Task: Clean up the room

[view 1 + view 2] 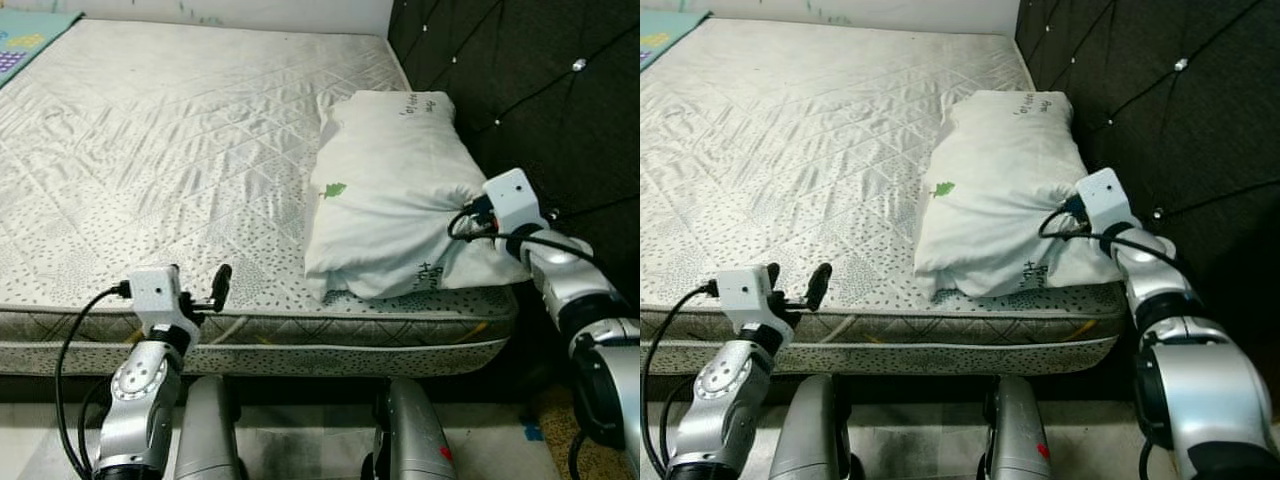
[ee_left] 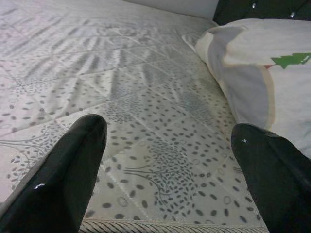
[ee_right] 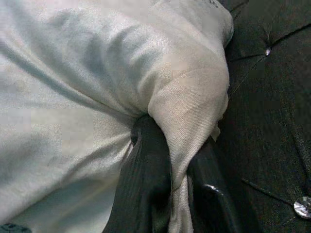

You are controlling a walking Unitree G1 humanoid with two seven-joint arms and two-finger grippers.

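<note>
Right gripper (image 3: 177,189) clamped on a fold of pillow (image 1: 395,190) beside headboard (image 1: 560,110), left gripper (image 2: 170,170) fingers apart over mattress (image 1: 170,150) near edge.

Silver arms, white wrist boxes, black cables, glossy black fingers (image 2: 63,179).

You have a bare quilted mattress (image 1: 180,150) in front of you, patterned with small dark specks near its front edge. A white pillow (image 1: 395,190) with a small green tree mark lies on its right side, just beside the dark tufted headboard (image 1: 540,90).
</note>
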